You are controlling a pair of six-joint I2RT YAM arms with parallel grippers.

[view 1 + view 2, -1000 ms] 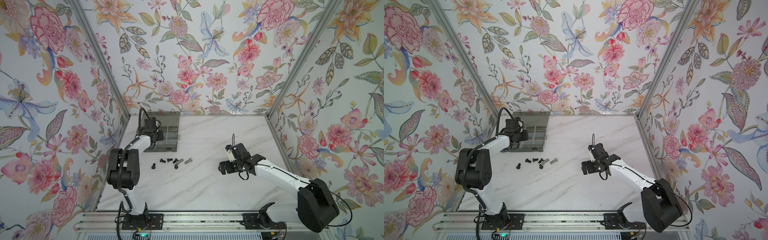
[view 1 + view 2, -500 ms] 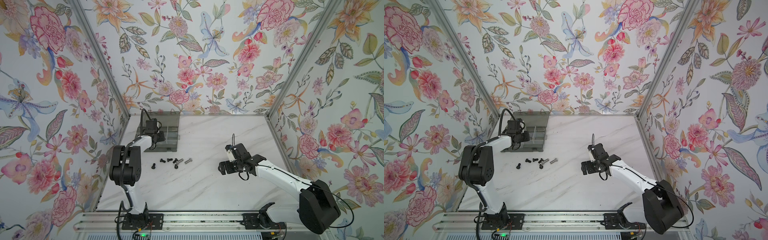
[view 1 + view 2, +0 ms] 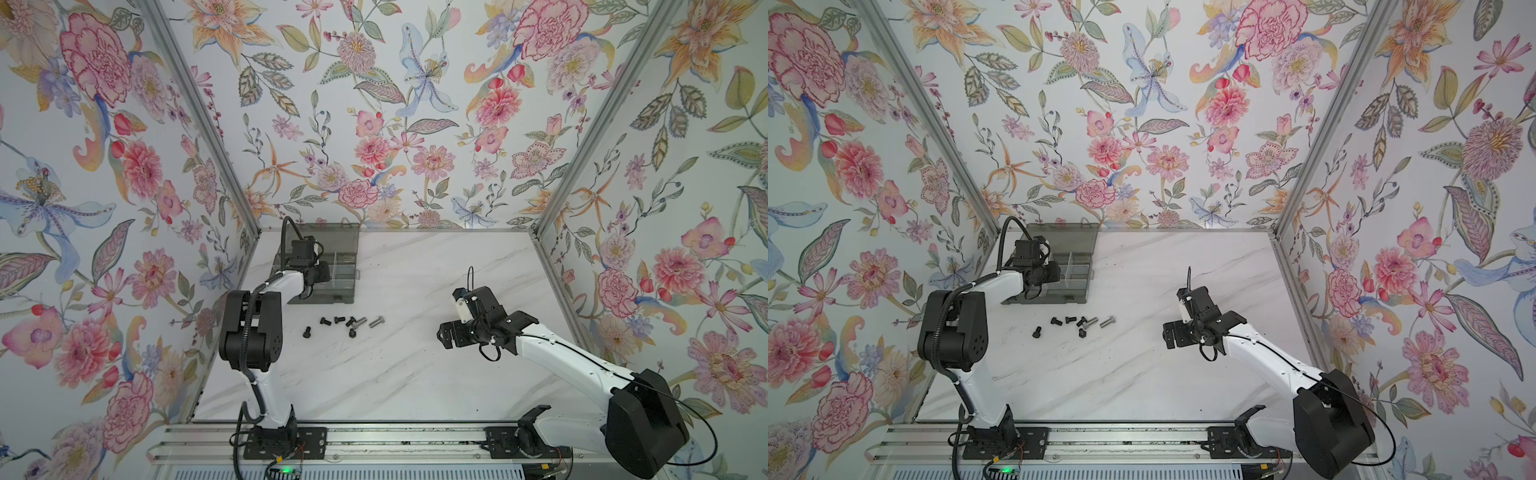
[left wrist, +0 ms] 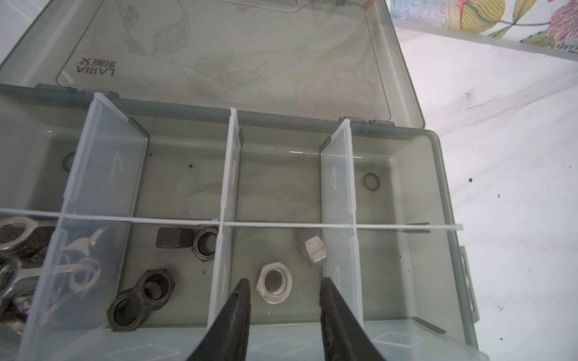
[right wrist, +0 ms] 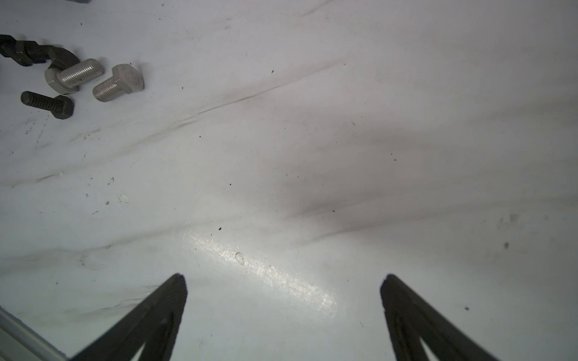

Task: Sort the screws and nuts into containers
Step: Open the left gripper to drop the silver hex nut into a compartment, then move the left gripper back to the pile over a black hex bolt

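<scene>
The containers are cells of a smoky-grey organiser box (image 3: 347, 286) (image 3: 1084, 286) with its lid open, split by thin clear walls (image 4: 230, 175). My left gripper (image 4: 284, 281) (image 3: 320, 270) hangs open over one cell, and nothing is between its fingers. Below it lie two silver nuts (image 4: 274, 283) (image 4: 312, 250). The neighbouring cell holds black nuts (image 4: 140, 297), and silver wing nuts (image 4: 18, 250) fill the one beyond. Several screws (image 3: 345, 324) (image 3: 1075, 324) (image 5: 119, 82), black and silver, lie loose on the table in front of the box. My right gripper (image 5: 283, 278) (image 3: 446, 332) is open above bare table, well right of the screws.
The white marble table (image 3: 395, 374) is enclosed by floral walls on three sides, with metal corner posts (image 3: 582, 145). Both arm bases stand on a rail (image 3: 374, 449) at the front edge. The box's open lid (image 4: 219, 56) leans toward the back wall.
The left arm has barely shifted over the organiser box. The right arm has shifted slightly, and the loose screws lie where they were.
</scene>
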